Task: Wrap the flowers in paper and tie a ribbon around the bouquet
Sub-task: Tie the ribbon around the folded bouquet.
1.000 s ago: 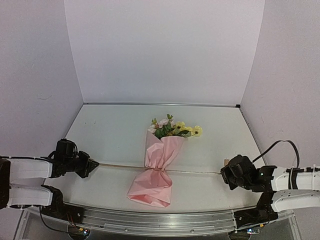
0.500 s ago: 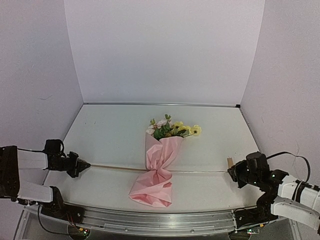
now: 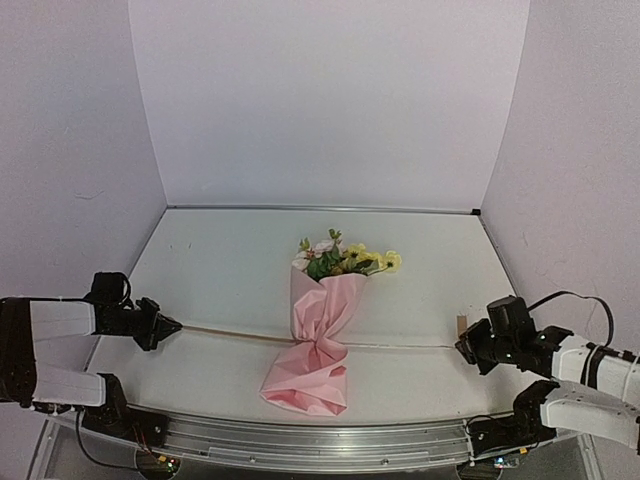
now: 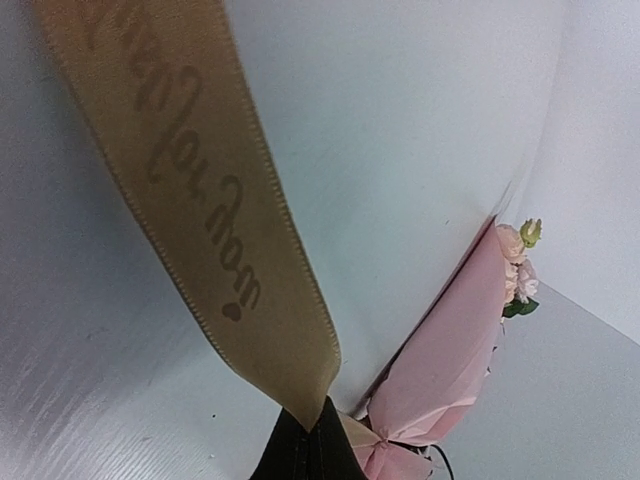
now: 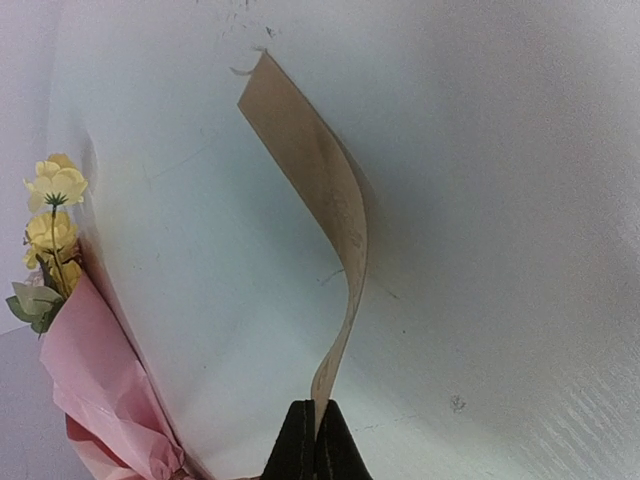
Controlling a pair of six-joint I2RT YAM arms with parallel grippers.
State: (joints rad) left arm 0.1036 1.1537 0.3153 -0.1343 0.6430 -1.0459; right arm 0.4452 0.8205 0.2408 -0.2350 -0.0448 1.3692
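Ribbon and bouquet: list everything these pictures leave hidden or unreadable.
- Top view: whether the ribbon is actually knotted at the waist of the bouquet; too small to tell.
- Left wrist view: the ribbon's printed script; blurred and cut by the top edge.
- All views: the stems of the flowers; the paper hides them.
- Right wrist view: the bouquet's lower end; cut by the bottom edge.

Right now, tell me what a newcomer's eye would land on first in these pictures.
The bouquet, pink paper pinched at the waist with yellow and pale pink flowers at its far end, lies in the middle of the table. A tan ribbon runs taut across that waist, the left gripper shut on one end at the left and the right gripper shut on the other at the right.
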